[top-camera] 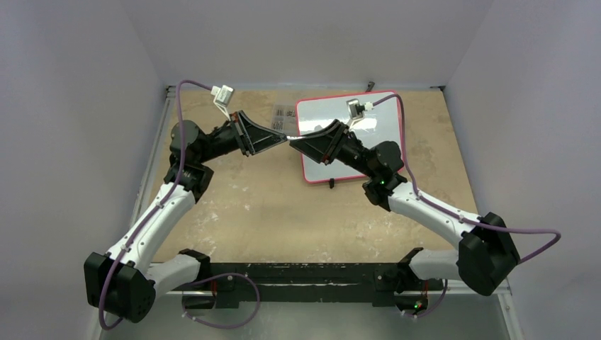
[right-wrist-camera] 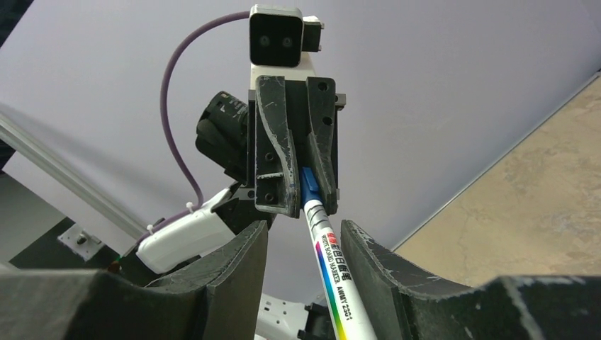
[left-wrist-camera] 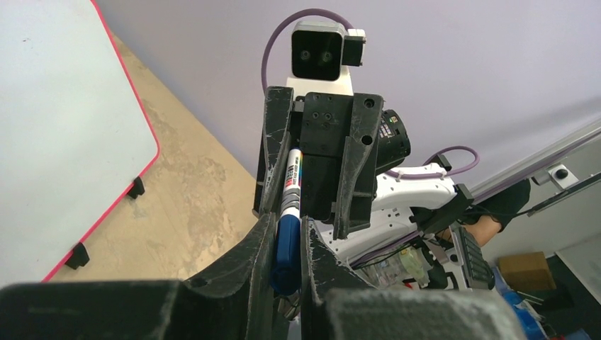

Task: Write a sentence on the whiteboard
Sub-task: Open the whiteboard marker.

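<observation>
Left gripper (left-wrist-camera: 287, 237) pinches marker (left-wrist-camera: 292, 180) by blue cap (left-wrist-camera: 286, 255). Right gripper (right-wrist-camera: 303, 237): scuffed black fingers (right-wrist-camera: 237, 265) spread round white barrel (right-wrist-camera: 336, 273). Glossy red-rimmed whiteboard (top-camera: 319, 117) upper right.

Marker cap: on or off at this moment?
On: the blue cap, pinched in the left tool, sits joined to the marker; no tip shows.

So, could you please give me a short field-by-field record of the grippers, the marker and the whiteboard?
marker: raised between the two grippers, blue cap on
left gripper: shut on the cap end
right gripper: open, fingers either side of the barrel, not gripping
whiteboard: lying on the table, visible surface blank
</observation>
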`<state>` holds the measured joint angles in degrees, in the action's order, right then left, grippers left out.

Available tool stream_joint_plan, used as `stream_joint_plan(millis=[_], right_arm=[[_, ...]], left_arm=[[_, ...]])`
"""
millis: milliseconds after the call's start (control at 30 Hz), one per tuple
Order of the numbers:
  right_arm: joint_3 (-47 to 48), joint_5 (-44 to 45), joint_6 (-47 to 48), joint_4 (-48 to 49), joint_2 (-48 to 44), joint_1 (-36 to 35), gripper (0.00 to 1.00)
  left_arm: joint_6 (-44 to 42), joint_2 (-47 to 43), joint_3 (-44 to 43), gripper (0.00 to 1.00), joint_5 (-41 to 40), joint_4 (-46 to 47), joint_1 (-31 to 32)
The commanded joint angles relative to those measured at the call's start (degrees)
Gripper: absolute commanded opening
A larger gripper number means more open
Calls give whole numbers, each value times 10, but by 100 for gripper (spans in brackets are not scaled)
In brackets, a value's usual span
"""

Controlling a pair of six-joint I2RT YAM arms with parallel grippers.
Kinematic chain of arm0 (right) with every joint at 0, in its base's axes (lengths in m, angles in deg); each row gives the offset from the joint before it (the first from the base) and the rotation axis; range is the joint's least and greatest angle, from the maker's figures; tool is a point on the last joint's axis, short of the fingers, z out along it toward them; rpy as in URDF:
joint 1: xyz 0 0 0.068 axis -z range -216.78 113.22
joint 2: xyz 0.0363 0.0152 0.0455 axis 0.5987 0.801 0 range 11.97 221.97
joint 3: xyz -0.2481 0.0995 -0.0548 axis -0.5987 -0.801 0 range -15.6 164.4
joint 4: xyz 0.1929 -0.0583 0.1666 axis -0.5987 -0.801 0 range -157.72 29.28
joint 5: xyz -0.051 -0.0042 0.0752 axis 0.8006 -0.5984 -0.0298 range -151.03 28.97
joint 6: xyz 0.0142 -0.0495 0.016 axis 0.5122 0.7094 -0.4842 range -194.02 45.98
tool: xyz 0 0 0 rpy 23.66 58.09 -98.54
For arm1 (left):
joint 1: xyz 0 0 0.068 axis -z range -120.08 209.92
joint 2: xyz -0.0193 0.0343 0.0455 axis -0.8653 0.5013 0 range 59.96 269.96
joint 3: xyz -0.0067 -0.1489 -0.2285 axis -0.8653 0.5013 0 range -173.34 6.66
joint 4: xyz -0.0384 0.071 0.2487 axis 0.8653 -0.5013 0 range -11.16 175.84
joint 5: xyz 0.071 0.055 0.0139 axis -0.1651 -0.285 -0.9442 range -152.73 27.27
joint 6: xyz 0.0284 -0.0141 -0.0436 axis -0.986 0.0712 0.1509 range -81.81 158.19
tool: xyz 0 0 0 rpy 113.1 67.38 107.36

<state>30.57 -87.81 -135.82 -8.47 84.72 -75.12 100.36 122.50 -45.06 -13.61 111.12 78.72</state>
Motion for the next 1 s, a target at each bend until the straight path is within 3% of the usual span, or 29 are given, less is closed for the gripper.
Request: stream_joint_plan(millis=[0,400,967], right_arm=[[20,-1,-13,63,-15,-5,43],[34,3,-14,64,4,-9,30],[51,20,-17,69,27,-23,29]], left_arm=[[-4,-11,3,0,9,17,4],[5,-2,4,0,20,28,5],[1,5,5,0,23,25,18]])
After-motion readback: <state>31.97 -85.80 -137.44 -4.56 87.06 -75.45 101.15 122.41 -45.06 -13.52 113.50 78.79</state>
